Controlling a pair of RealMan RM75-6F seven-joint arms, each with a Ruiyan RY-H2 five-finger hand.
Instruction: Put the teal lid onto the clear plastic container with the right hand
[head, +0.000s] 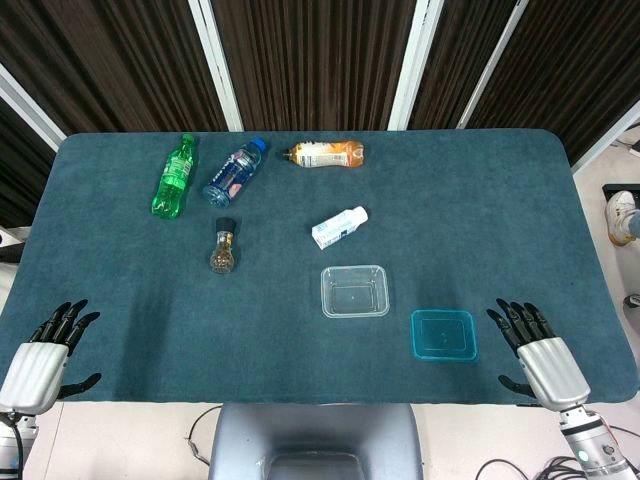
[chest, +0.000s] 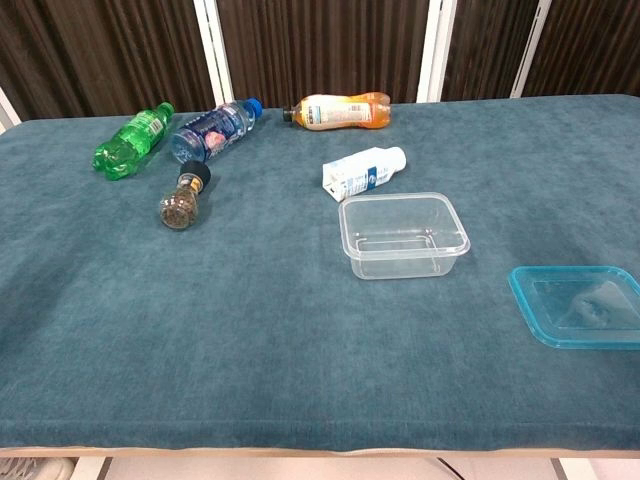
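Note:
The teal lid (head: 443, 334) (chest: 582, 305) lies flat on the cloth near the front right. The clear plastic container (head: 354, 290) (chest: 402, 234) stands open-topped just left of it and a little farther back, apart from the lid. My right hand (head: 535, 352) hovers at the table's front right edge, just right of the lid, with its fingers spread and nothing in them. At the front left corner my left hand (head: 42, 358) is also open and holds nothing. Neither hand shows in the chest view.
A small white milk carton (head: 339, 227) (chest: 364, 171) lies behind the container. Farther back lie a green bottle (head: 174, 176), a blue bottle (head: 234, 171) and an orange bottle (head: 326, 154). A small round jar (head: 223, 251) sits at the left centre.

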